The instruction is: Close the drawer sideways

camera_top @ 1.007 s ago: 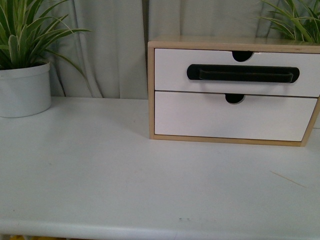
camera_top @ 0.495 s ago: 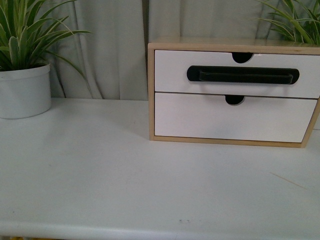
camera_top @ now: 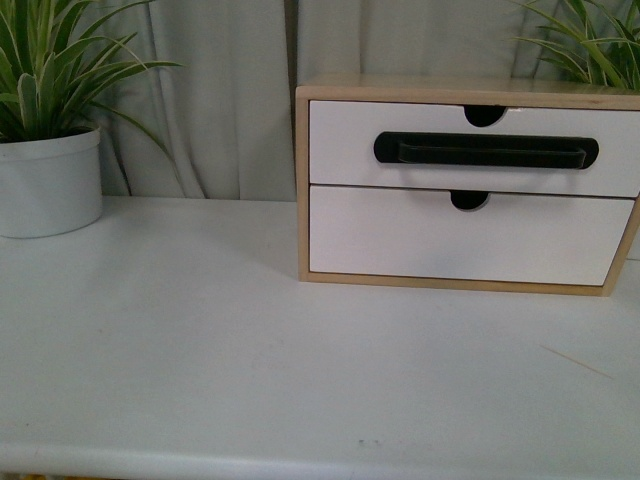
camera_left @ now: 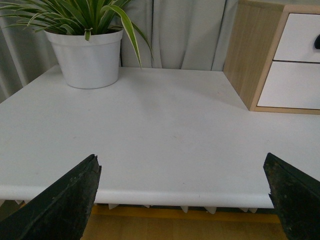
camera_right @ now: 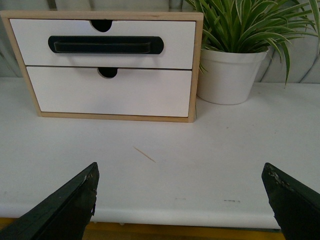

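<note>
The drawer is the upper one of a light-wood cabinet at the back right of the white table. It has a white front, a long black bar handle and a semicircular notch in its top edge. Its front sits level with the cabinet frame. It also shows in the right wrist view. Neither arm shows in the front view. My left gripper is open and empty over the table's front edge, far from the cabinet. My right gripper is open and empty, facing the cabinet from the front edge.
A plain white lower drawer sits under the handled one. A white pot with a green plant stands at the back left, another pot right of the cabinet. A thin wooden stick lies on the table. Grey curtain behind.
</note>
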### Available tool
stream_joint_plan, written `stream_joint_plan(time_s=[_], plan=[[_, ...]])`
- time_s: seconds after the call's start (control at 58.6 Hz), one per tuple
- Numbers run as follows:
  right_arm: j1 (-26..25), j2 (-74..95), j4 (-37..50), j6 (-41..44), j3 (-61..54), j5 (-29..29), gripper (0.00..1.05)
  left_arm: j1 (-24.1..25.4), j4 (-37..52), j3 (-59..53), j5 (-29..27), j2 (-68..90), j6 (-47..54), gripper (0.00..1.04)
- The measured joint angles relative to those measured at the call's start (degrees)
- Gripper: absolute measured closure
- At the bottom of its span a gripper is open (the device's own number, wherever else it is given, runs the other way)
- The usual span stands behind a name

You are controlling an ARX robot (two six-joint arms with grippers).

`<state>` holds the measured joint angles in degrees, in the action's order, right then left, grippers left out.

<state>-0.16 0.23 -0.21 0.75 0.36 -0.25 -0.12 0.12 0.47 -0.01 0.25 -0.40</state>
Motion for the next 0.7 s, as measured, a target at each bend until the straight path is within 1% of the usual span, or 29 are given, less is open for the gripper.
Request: stream_joint_plan(time_s=[0.598,0.649,0.7], plan=[[0.0,0.0,0.0,0.0,0.0,0.0,0.09,0.0,0.0,0.0,0.0,0.0,0.0,0.06],[0.0,0.0,0.0,0.0,0.0,0.0,0.09,0.0,0.0,0.0,0.0,0.0,0.1,0.13],[0.0,0.0,0.0,0.0,0.0,0.0,0.09,0.0,0.0,0.0,0.0,0.0,0.1,0.23]])
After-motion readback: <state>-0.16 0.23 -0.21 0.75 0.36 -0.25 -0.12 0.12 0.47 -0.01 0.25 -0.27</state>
